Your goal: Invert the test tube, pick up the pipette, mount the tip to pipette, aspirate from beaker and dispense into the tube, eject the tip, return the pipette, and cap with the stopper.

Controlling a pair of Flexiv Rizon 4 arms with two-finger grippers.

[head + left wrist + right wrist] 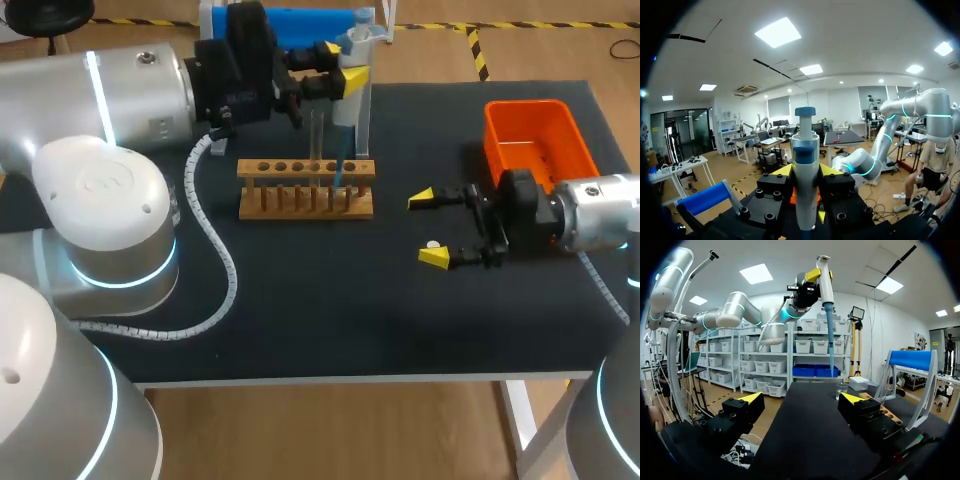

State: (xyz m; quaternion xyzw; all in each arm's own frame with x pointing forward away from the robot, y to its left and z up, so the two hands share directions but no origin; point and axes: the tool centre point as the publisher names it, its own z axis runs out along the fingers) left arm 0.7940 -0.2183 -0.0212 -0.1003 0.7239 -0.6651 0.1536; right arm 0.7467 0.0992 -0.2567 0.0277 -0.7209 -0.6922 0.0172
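Grip is the first worry: the left gripper (343,65) is clamped on the body of the pipette (347,105) and holds it upright, with the blue tip (340,160) pointing down at the wooden rack (305,203). The glass tube (317,135) stands in that rack, just at nine o'clock of the tip in the head view. I cannot tell whether the tip is truly over its mouth. If it is off line, a descent would likely strike the rim or a neighbouring hole, bending the tip or spilling liquid onto the wood. The body looks smooth, so it could also slide or twist between the fingers when the plunger is pressed. At four o'clock from the rack, well apart, the right gripper (428,228) hangs well above the table (300,320) with its fingers spread wide, holding nothing. A small white piece (432,244), probably the stopper, lies on the table well below them, and a careless low sweep could knock it away. The orange bin (530,135) sits at one o'clock of that gripper.
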